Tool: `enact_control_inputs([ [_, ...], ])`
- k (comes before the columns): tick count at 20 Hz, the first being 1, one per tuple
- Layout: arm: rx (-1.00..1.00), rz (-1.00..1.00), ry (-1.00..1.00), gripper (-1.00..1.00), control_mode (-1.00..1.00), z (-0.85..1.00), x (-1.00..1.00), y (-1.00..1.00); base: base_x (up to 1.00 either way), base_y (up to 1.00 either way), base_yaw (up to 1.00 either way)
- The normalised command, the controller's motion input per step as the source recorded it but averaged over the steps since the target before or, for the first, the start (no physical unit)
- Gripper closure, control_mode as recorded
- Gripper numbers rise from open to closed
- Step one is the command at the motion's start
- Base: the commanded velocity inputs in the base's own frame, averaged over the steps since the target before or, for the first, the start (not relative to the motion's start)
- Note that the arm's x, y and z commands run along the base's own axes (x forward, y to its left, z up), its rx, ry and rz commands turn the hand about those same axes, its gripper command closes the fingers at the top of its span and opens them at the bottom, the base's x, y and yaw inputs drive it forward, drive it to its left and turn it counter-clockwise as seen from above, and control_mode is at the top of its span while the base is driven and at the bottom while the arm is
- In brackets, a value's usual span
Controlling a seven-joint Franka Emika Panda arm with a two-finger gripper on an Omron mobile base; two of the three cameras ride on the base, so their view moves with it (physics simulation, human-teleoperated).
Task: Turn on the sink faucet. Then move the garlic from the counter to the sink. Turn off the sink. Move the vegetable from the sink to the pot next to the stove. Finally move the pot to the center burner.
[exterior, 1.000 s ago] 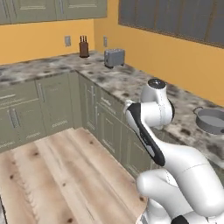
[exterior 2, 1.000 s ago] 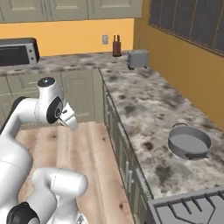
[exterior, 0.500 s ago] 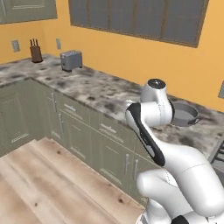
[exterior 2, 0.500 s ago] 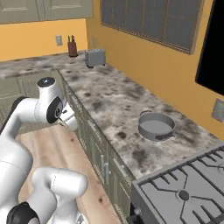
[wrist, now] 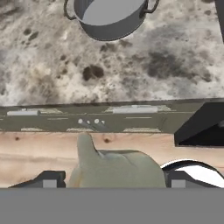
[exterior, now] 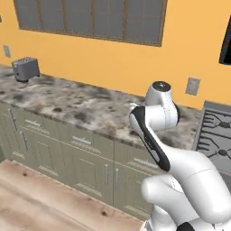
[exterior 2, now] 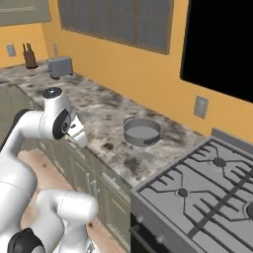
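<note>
The gripper (wrist: 107,181) holds the pale garlic (wrist: 116,168) between widely spread fingers, above counter height in front of the cabinets. The pot (exterior 2: 142,131) sits on the counter (exterior 2: 106,121), ahead, just left of the stove (exterior 2: 207,185).

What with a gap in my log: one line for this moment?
gripper: holding garlic | pot: empty, on counter beside stove
</note>
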Motion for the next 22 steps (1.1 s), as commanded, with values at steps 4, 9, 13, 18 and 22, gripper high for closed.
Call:
enact_control_inputs([
  [4, 0.00, 0.00, 0.00, 1.00, 1.00, 0.00, 0.00, 0.00, 0.00, -0.33, -0.44],
  [9, 0.00, 0.00, 0.00, 1.00, 1.00, 0.00, 0.00, 0.00, 0.00, -0.33, -0.43],
  [13, 0.00, 0.00, 0.00, 1.00, 1.00, 0.00, 0.00, 0.00, 0.00, -0.33, -0.39],
  [18, 0.00, 0.00, 0.00, 1.00, 1.00, 0.00, 0.00, 0.00, 0.04, -0.24, -0.36],
  [22, 0.00, 0.00, 0.00, 1.00, 1.00, 0.00, 0.00, 0.00, 0.36, -0.03, -0.29],
])
